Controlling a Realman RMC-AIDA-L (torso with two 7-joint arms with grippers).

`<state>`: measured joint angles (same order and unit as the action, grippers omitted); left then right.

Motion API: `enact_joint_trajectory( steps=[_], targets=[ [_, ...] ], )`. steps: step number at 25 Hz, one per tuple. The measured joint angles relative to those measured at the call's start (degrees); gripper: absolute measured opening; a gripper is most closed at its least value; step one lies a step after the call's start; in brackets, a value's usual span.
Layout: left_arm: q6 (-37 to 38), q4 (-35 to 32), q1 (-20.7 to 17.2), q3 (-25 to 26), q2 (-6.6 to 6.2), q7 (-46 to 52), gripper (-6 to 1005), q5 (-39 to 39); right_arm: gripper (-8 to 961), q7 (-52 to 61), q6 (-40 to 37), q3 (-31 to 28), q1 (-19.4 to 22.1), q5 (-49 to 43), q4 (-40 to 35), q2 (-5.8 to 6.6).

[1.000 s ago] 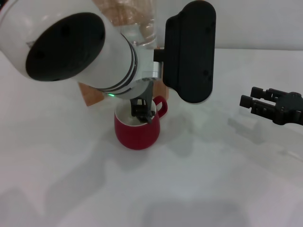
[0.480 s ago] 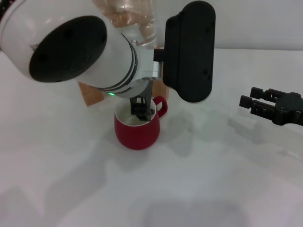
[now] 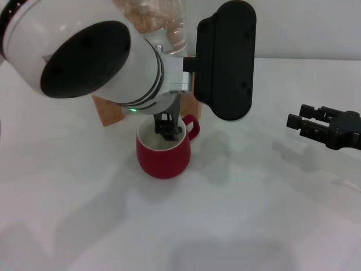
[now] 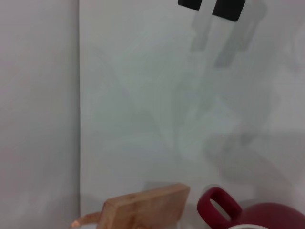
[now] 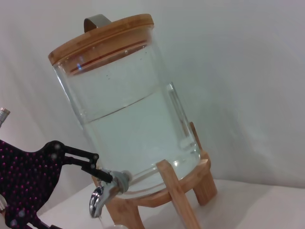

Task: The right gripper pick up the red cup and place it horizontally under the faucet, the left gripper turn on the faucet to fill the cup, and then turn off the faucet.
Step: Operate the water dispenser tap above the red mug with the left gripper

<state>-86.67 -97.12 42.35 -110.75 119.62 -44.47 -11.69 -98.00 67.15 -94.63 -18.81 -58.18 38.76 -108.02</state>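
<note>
The red cup [image 3: 163, 153] stands upright on the white table [image 3: 237, 220], directly below the glass water dispenser [image 5: 131, 112], with its small loop handle [image 3: 191, 127] toward the robot's right. In the left wrist view, only the cup's handle and part of its rounded body show, just beside one leg of the wooden stand [image 4: 143, 208].

The left claw [image 3: 167, 127] hangs from the large white arm that fills the upper left of the head view. Its black fingers reach down over the cup's white mouth at the faucet [image 5: 101, 196]. In the right wrist view, only one dark finger of this claw lies at the chrome spigot; the other is well apart from it. The claw is open, not clamped on the lever.

The dispenser is about 2/3 full of water, capped with a wooden lid [image 5: 102, 36], and sits on the stand's wooden legs.

The right claw [image 3: 294, 120] hovers over the table well apart from the cup, on the robot's right side. Its 2 fingers are spread with a visible gap and hold nothing.
</note>
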Motion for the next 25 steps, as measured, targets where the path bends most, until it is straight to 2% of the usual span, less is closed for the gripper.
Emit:
enact_joint_trajectory(
  steps=[25],
  targets=[
    [2.0, -0.1, 0.4, -1.2, 0.0, 0.4, 888, 1.1, 558, 0.0, 0.0, -0.3, 0.0, 0.0, -0.3, 0.09]
  ],
)
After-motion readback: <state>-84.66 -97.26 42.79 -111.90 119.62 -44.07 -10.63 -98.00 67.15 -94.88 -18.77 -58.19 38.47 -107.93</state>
